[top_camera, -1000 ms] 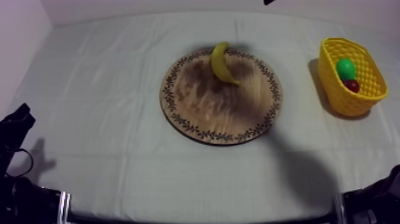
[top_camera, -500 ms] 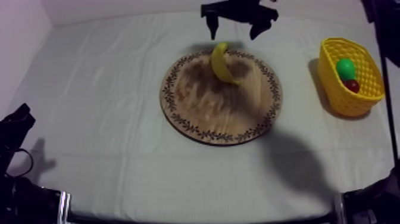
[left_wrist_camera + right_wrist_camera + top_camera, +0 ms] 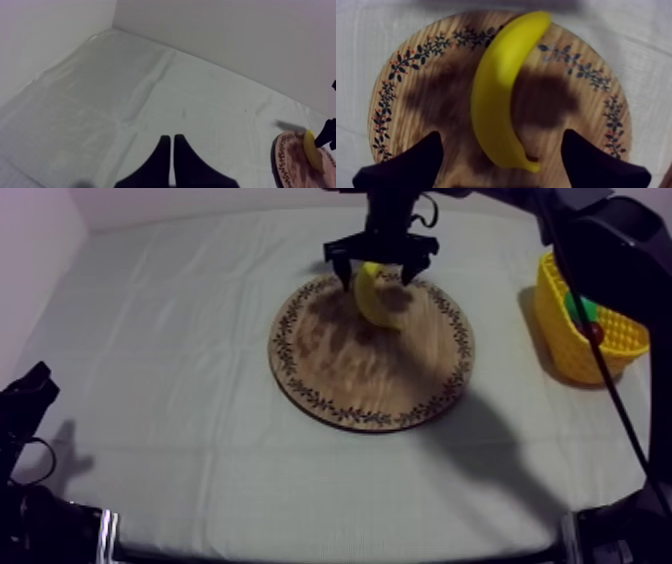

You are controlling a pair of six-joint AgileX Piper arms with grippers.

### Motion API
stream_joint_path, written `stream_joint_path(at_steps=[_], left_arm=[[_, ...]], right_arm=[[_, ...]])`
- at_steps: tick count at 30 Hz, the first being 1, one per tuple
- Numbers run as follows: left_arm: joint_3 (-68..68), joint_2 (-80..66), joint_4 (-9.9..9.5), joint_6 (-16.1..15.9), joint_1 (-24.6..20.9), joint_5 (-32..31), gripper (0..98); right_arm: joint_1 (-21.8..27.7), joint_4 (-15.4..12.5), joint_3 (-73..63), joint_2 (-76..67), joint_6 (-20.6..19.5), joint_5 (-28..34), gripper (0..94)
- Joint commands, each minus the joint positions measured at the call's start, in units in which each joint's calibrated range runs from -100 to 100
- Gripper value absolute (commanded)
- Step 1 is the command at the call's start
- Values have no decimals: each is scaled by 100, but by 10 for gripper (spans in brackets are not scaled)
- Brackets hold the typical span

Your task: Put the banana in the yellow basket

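Note:
A yellow banana (image 3: 373, 298) lies on the far part of the round wooden board (image 3: 350, 383). My right gripper (image 3: 380, 266) hangs open over the banana's far end, one finger on each side. In the right wrist view the banana (image 3: 498, 90) runs lengthwise across the board (image 3: 431, 100), between the spread fingers of my right gripper (image 3: 501, 135), which do not touch it. The yellow basket (image 3: 558, 303) stands at the right. My left gripper (image 3: 172, 145) is shut on nothing and rests low at the table's left (image 3: 25, 403).
A green fruit (image 3: 583, 310) and a small red fruit (image 3: 596, 332) lie in the basket, partly behind my right arm (image 3: 620, 248). From the left wrist view, the board (image 3: 297, 160) with the banana (image 3: 314, 152) sits far off across bare cloth.
My right arm has come in from the far side and dropped down over the banana with its fingers apart. The banana, the board and my left arm have not moved.

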Motion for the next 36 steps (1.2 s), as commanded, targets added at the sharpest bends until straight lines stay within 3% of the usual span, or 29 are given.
stream_joint_path(at_steps=[1,13,26,36], left_arm=[[-2,2,0,0,-2,-2,1],[-2,2,0,-1,-2,-2,1],[-2,2,0,0,-2,-2,1],[-2,2,0,0,-2,-2,1]], right_arm=[[-22,-27,-185,179,21,30,685],[-25,-16,-993,898,25,102,589],[49,-10,-1046,1074,121,37,251],[23,-19,-848,877,183,-16,180]])
